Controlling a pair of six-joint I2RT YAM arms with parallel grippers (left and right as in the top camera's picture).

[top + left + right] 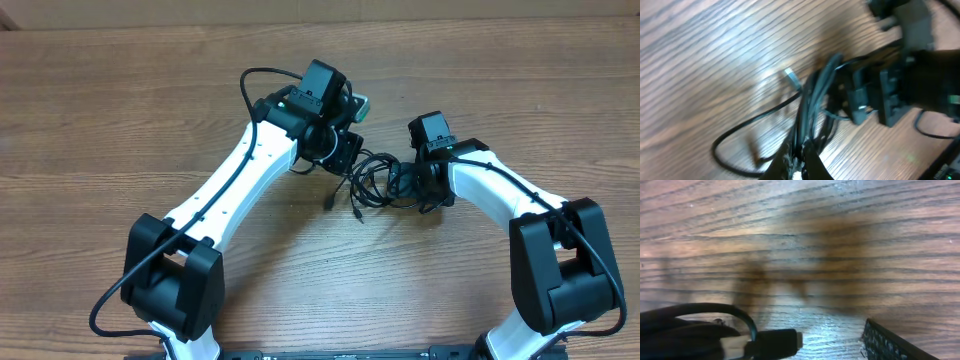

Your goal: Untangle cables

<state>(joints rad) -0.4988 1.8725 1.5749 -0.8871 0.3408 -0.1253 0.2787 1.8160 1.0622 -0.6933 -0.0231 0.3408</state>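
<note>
The cables (375, 180) hung bunched in loose loops over the wooden table (120, 90), between the 2 grippers. The left gripper (799, 161) was clenched on a bundle of the black cords, which ran from its fingertips toward the right gripper (426, 188). 1 silver-tipped plug (790, 76) showed just beside the bundle. The right gripper stood beside the tangle with its jaws spread and some of the cords between them. A black plug (777, 343) lay near its finger (887, 342).
</note>
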